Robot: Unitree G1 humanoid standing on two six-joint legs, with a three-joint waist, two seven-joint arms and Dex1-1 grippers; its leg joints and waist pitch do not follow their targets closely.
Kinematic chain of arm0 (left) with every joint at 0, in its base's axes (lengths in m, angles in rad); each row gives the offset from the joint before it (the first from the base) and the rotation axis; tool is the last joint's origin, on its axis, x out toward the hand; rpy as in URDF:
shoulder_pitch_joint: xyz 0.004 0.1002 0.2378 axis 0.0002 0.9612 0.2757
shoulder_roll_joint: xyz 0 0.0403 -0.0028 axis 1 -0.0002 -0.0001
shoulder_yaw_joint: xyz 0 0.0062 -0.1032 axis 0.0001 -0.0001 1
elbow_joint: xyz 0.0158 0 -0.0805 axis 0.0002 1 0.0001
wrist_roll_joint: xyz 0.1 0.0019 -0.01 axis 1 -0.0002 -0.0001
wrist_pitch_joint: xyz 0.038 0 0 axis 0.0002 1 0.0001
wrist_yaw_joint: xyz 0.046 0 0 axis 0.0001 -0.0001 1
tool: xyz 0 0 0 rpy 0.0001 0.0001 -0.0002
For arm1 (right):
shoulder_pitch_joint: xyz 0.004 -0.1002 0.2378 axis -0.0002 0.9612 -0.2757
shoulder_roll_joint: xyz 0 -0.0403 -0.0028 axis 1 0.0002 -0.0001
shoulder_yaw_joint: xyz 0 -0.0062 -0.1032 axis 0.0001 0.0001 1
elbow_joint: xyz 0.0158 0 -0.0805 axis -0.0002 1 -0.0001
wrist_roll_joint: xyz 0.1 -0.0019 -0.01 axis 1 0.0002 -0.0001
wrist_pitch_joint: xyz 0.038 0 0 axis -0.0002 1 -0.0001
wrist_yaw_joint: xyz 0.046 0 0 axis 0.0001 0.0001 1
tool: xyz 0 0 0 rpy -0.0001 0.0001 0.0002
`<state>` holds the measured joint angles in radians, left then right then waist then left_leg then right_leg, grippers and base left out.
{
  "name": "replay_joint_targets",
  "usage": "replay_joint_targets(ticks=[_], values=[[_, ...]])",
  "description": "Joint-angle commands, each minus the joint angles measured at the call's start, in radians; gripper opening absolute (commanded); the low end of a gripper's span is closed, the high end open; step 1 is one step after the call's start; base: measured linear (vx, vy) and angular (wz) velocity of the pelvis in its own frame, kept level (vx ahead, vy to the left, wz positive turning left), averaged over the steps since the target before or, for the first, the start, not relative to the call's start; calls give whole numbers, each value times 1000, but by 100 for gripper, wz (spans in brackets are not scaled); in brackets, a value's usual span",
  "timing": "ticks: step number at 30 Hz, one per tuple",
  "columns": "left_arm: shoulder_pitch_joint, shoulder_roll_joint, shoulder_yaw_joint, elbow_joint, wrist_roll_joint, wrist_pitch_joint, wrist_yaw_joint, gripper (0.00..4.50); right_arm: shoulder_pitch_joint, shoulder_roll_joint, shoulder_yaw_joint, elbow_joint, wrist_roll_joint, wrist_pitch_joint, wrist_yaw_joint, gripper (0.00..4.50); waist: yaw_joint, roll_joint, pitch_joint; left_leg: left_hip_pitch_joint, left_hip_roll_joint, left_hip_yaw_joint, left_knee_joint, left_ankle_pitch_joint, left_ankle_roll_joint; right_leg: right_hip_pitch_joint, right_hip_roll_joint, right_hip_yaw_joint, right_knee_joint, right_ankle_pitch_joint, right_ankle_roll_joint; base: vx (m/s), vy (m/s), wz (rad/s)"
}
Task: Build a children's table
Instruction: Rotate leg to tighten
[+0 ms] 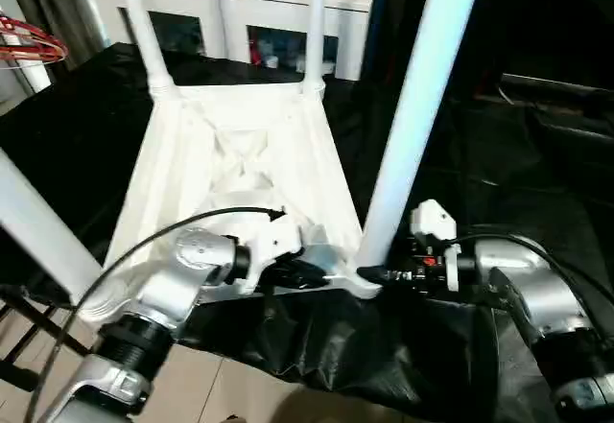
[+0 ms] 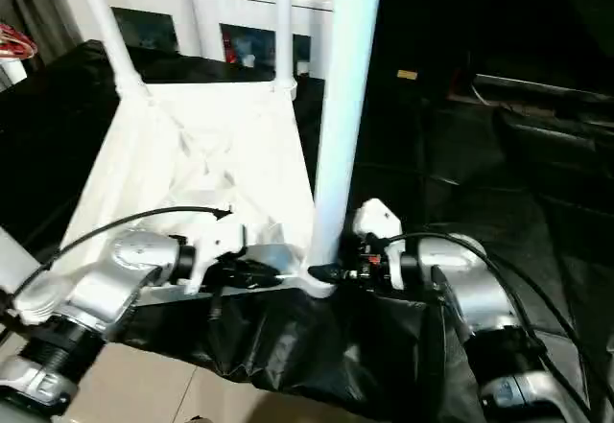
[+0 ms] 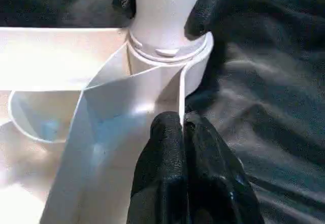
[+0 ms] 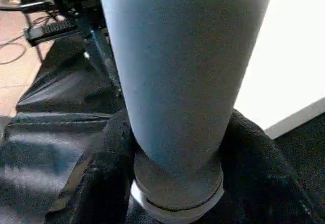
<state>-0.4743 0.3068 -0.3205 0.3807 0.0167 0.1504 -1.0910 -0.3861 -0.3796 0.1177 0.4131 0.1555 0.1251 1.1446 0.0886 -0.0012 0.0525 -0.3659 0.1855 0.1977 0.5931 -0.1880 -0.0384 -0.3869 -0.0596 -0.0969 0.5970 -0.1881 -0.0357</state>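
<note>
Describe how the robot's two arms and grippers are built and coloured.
Both forearms are rounded silver metal with black ribbed collars near the picture's bottom edge. The left gripper and right gripper each have two black fingers. Thin black cables loop over both wrists, and a white block with red detail sits by the right wrist.

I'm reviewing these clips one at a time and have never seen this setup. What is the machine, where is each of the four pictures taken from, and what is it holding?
It is a humanoid robot with two silver arms, each ending in a black two-fingered gripper. The two wide pictures come from cameras in its head, looking down over its forearms. The two close-ups come from cameras on its wrists, looking along the fingers.

On a black-covered surface lies a white plastic tabletop, upside down with its ribbed underside up. White tube legs stand in its corner sockets: two far ones and a near leg on the robot's right; a fourth shows at the left edge.

The left gripper is shut, pinching a thin rib of the tabletop beside the near socket. The right gripper has one finger on each side of the near leg's base, just above its socket. A white glass-doored cabinet stands behind.
</note>
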Motion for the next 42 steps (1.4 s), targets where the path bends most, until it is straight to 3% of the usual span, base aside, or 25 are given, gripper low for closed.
replay_joint_targets(ticks=[1, 3, 4, 6, 8, 11, 15, 16, 18, 24, 26, 28, 29, 31, 32, 35, 42], values=[[-35, -69, 6, 2, 30, 26, 167, 0, 25, 101, 51, 4, -10, 8, -110, 205, -10, -10, -58, 17, 62, -30, -67, -179, 45, 42, -104, 64, -85, -315, -158, 0, 0, 0], [-37, -89, 9, 4, 38, 41, 204, 0, 24, 132, 48, 19, -25, 12, -175, 201, -17, -10, -56, 20, 61, -32, -69, -206, 29, 40, -103, 63, -91, -370, -140, 0, 0, 0], [-42, -121, 12, 10, 49, 61, 258, 0, 22, 181, 42, 44, -45, 18, -267, 201, -31, -10, -51, 19, 59, -35, -72, -241, 17, 38, -103, 61, -98, -418, -128, 0, 0, 0], [-53, -167, 16, 24, 67, 86, 331, 0, 12, 250, 35, 78, -73, 22, -388, 200, -43, -5, -47, 23, 58, -37, -74, -273, 6, 32, -103, 60, -104, -458, -122, 0, 0, 0], [-62, -192, 14, 35, 79, 94, 368, 0, 3, 292, 37, 98, -95, 22, -463, 198, -60, -10, -51, 17, 54, -44, -74, -292, 0, 40, -105, 57, -109, -499, -98, 0, 0, 0], [-85, -228, 4, 66, 106, 96, 421, 0, -32, 352, 41, 148, -136, 12, -572, 198, -66, -10, -50, 24, 50, -40, -70, -298, 11, 30, -103, 59, -114, -509, -94, 0, 0, 0], [-97, -235, -15, 79, 131, 78, 432, 0, -53, 377, 43, 159, -129, -13, -559, 198, -69, -7, -52, 22, 52, -40, -71, -296, 21, 32, -103, 61, -113, -475, -100, 0, 0, 0], [-93, -233, -17, 75, 128, 72, 419, 0, -47, 375, 38, 146, -116, -14, -536, 254, -69, -7, -53, 21, 53, -40, -72, -292, 22, 33, -102, 62, -110, -460, -104, 0, 0, 0], [-84, -227, -18, 63, 126, 66, 398, 0, -40, 368, 26, 134, -103, -8, -518, 268, -69, -8, -52, 21, 53, -38, -72, -289, 28, 32, -101, 63, -109, -436, -115, 0, 0, 0], [-62, -193, -14, 49, 116, 47, 361, 0, -14, 253, 34, 99, -111, -29, -428, 321, -56, -9, -58, 18, 56, -33, -68, -235, 47, 38, -101, 68, -96, -339, -143, 0, 0, 0], [-60, -183, -9, 51, 116, 43, 358, 0, -12, 196, 14, 90, -96, -38, -377, 321, -50, -12, -60, 15, 56, -31, -66, -204, 59, 44, -101, 67, -88, -280, -162, 0, 0, 0], [-58, -178, -6, 51, 116, 41, 355, 0, -17, 159, -9, 86, -80, -43, -344, 321, -46, -10, -60, 18, 56, -28, -64, -196, 68, 41, -100, 68, -88, -263, -171, 0, 0, 0], [-55, -174, -1, 51, 116, 40, 350, 0, -22, 115, -32, 78, -61, -45, -296, 321, -43, -2, -60, 17, 56, -29, -64, -188, 72, 44, -101, 68, -86, -256, -177, 0, 0, 0], [-53, -171, 1, 49, 115, 41, 347, 0, -26, 86, -42, 76, -56, -57, -268, 321, -39, -9, -64, 12, 57, -29, -62, -160, 82, 50, -98, 66, -81, -217, -181, 0, 0, 0], [-50, -169, 3, 47, 115, 41, 343, 0, -29, 61, -51, 76, -52, -65, -247, 321, -37, -8, -63, 10, 56, -29, -61, -153, 89, 49, -99, 66, -81, -206, -185, 0, 0, 0], [-39, -157, -4, 37, 114, 30, 329, 0, -35, -11, -85, 77, -23, -57, -170, 321, -32, -10, -63, 11, 56, -28, -60, -159, 95, 51, -99, 63, -83, -225, -183, 0, 0, 0], [-21, -148, -16, 21, 115, 5, 332, 0, 4, -112, -70, 15, 29, -11, -6, 321, -27, -18, -62, 8, 55, -29, -58, -167, 109, 52, -97, 60, -89, -278, -159, 0, 0, 0]])
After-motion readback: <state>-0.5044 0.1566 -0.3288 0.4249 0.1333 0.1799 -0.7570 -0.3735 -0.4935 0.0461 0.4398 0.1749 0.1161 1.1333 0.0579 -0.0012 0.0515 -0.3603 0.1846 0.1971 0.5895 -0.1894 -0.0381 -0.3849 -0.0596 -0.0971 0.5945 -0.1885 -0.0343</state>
